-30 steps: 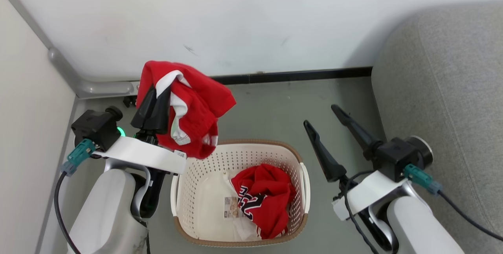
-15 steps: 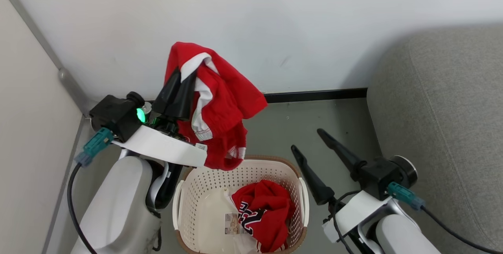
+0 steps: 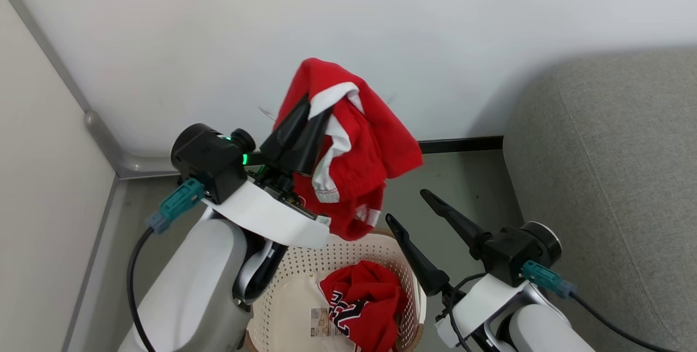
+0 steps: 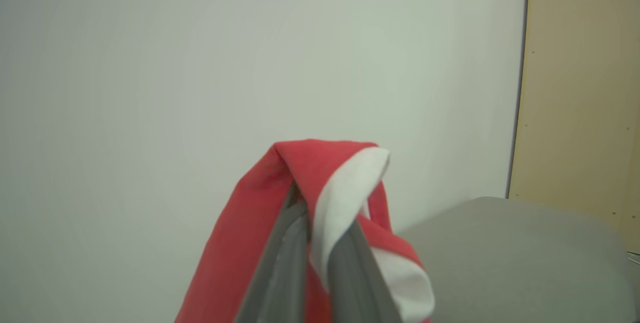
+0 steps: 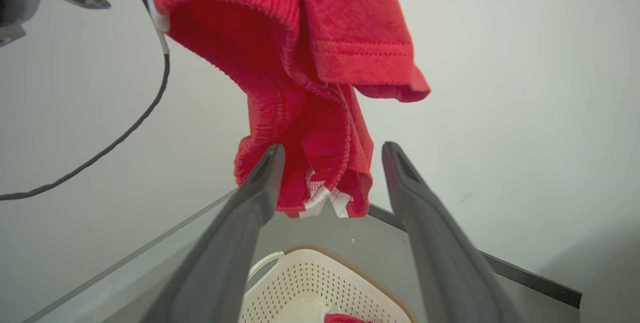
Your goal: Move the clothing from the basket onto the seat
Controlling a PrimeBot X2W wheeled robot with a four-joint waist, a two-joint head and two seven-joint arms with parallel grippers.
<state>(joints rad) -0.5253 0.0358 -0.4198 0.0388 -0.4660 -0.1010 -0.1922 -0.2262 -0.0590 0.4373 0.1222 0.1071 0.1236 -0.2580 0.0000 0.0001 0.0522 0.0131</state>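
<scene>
Left hand is pinching the striped garment, holding it up above the basket.
Lettered garment is lying inside the basket. Right hand is hovering spread and empty beside the hanging hem. Sofa is sitting at right, apart from both garments.

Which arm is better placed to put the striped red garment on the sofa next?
Left. The left gripper is shut on the striped garment, which hangs above the basket; the right gripper is open and holds nothing.
</scene>
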